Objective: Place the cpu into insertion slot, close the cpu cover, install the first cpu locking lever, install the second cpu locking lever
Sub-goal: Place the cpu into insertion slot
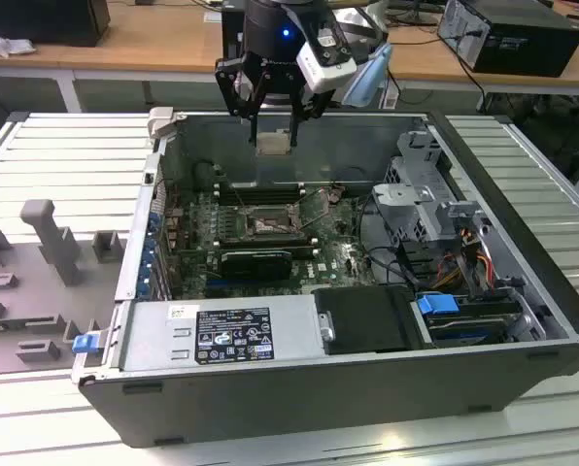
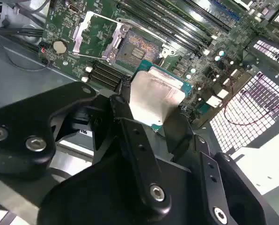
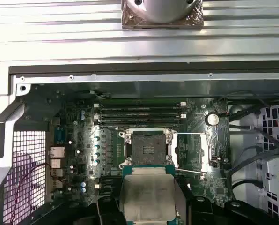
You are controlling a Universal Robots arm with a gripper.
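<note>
My gripper [image 1: 273, 131] is shut on the cpu [image 1: 273, 144], a pale square chip gripped by two opposite edges and hanging level high above the motherboard. In both wrist views the cpu [image 2: 156, 96] [image 3: 149, 194] sits between the black fingers [image 2: 128, 115]. Below it, the insertion slot [image 3: 146, 147] [image 2: 135, 49] [image 1: 265, 225] lies bare, its pin field showing. The cpu cover [image 3: 191, 152] [image 2: 90, 35], a silver frame, is swung open beside the slot. Two thin lever rods [image 3: 191, 172] stand released along the cover's edges.
The motherboard lies in an open grey computer case [image 1: 523, 243]. Long memory slots [image 3: 139, 112] run beside the socket, a black graphics card [image 1: 255, 260] on its other side. A power supply [image 1: 221, 335] lies at the front of the case in the exterior view; a drive cage [image 1: 425, 194] and cables [image 1: 464, 262] crowd the exterior view's right.
</note>
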